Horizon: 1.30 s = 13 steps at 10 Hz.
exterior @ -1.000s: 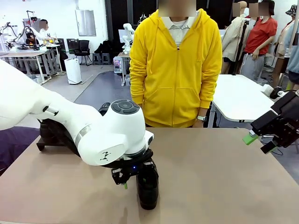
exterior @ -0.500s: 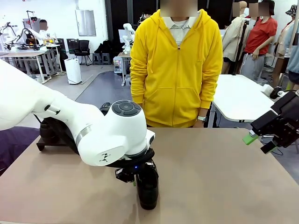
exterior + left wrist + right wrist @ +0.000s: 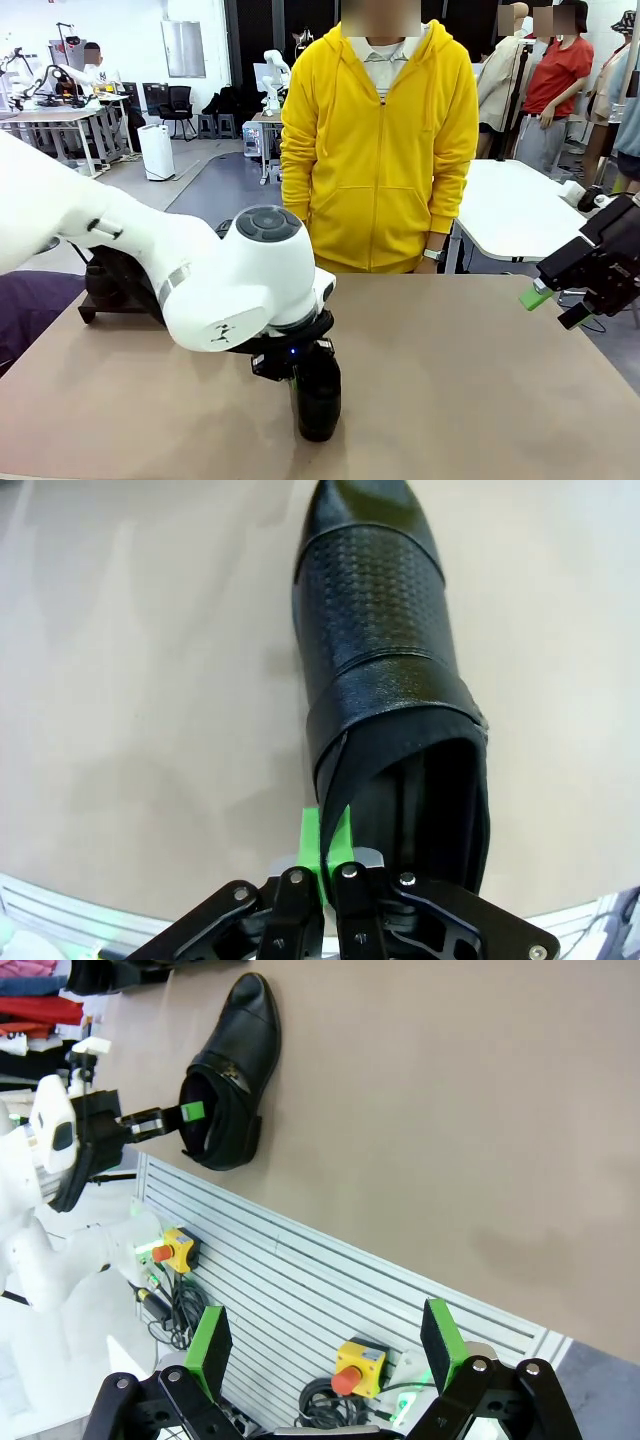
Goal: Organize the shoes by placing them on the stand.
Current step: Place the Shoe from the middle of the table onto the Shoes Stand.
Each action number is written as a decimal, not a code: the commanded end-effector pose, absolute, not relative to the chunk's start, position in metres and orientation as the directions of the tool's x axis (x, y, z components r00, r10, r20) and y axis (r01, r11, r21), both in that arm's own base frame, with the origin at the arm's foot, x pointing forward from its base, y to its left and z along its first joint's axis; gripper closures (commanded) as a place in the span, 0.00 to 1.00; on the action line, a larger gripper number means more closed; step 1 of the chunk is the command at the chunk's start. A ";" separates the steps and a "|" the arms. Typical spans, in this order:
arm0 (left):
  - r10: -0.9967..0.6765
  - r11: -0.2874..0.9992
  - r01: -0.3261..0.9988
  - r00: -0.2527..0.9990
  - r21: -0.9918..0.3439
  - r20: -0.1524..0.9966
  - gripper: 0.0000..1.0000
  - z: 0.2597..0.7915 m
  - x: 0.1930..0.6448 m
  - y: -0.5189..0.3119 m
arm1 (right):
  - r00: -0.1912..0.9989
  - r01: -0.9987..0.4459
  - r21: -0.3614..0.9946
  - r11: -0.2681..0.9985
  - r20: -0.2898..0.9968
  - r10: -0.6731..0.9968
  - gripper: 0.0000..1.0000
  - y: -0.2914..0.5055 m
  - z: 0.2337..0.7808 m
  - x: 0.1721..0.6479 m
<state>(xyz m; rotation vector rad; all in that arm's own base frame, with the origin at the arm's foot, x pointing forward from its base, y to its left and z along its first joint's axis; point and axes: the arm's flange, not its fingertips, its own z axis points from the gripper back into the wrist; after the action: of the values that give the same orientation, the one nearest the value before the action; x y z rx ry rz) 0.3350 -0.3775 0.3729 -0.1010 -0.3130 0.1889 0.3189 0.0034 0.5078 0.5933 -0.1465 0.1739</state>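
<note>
One glossy black shoe stands on the tan table near the front edge, toe toward me in the front view. My left gripper reaches down into its opening. In the left wrist view the gripper is shut on the side wall of the shoe at its collar, a green pad outside the leather. The right wrist view shows the same shoe with the left gripper at its heel end. My right gripper hovers open at the table's right edge, nothing between its fingers. The dark stand sits far left, mostly hidden by my left arm.
A person in a yellow hoodie stands at the far side of the table, hands down at the sides. A white table lies behind on the right. The tan tabletop between the shoe and my right gripper is bare.
My left gripper has closed on the shoe's collar, and the shoe has shifted slightly away from the front edge. The right arm has not moved.
</note>
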 end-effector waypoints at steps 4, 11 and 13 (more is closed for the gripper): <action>-0.039 0.997 0.067 0.890 -0.047 0.454 1.00 0.508 0.290 -0.271 | 0.971 -0.224 0.562 0.796 0.201 0.132 0.00 0.003 0.510 0.321; 0.282 0.959 -0.202 0.736 -0.198 0.615 1.00 0.522 0.309 -0.065 | 0.971 -0.224 0.562 0.796 0.201 0.132 0.00 0.003 0.510 0.321; -0.029 0.999 0.052 0.723 -0.012 0.690 1.00 0.567 0.330 -0.086 | 0.971 -0.224 0.562 0.796 0.201 0.132 0.00 0.003 0.510 0.321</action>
<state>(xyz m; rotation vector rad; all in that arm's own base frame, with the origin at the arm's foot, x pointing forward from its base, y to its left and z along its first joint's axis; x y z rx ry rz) 0.3368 -0.0726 0.5581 -0.0414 -0.7247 0.0182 0.3189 0.0032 0.5080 0.5933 -0.1466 0.1736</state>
